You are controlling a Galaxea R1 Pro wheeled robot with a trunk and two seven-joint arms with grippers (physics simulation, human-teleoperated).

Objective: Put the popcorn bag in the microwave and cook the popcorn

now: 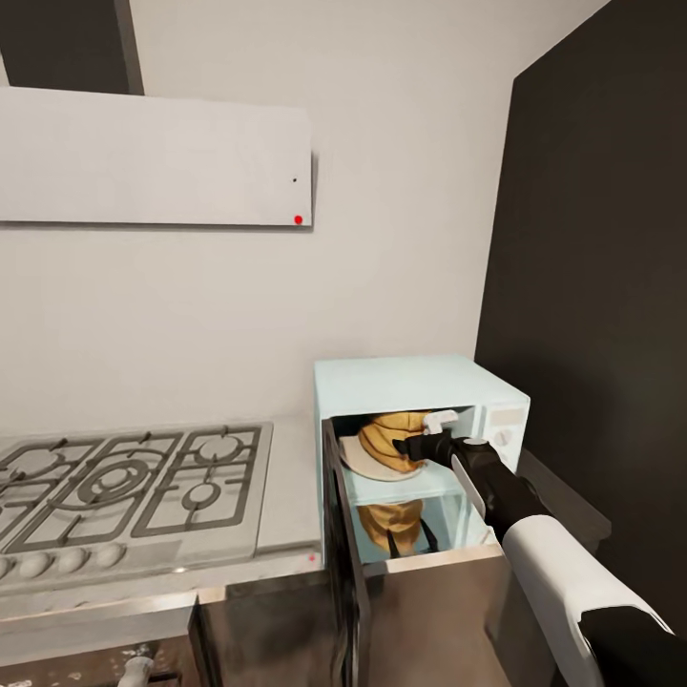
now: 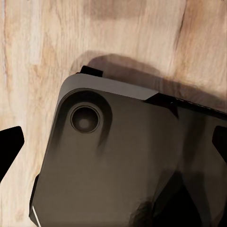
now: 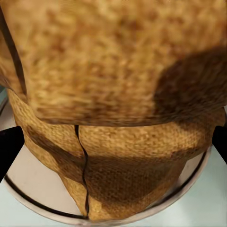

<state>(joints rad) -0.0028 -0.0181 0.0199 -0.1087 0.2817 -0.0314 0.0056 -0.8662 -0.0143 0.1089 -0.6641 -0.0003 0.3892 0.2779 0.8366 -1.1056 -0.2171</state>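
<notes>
One container matters: microwave (image 1: 420,382), pale mint-blue, on the tabletop (image 1: 286,534) right of the gas hob (image 1: 124,487), door (image 1: 343,553) swung wide open toward the camera. Inside it the popcorn bag (image 1: 391,434), tan-brown and wrinkled, stands on a pale round turntable plate (image 1: 367,466); a reflection of the bag shows on the glossy surface below the cavity. Bag contents not visible from any view. Right gripper (image 1: 420,441) reaches into the cavity from the right, its black wrist and white forearm crossing the lower right of the head view; fingers sit at the bag's right flank, touching or all but touching it. Right wrist view is up close to the bag (image 3: 118,94): coarse woven-looking surface, a dark vertical seam, the plate rim (image 3: 28,201) curving under it; dark finger tips (image 3: 9,146) sit at both side edges with the bag between them, so they are spread wide around the bag, though whether they press on it cannot be told. Microwave's white control panel is partly hidden behind the arm. Left wrist view looks down at pale wood plank floor (image 2: 42,42) and a dark grey rounded body with a round recess (image 2: 85,118), identity unclear; a black finger tip (image 2: 9,142) juts in at one edge, the other barely seen, spread apart with nothing between
</notes>
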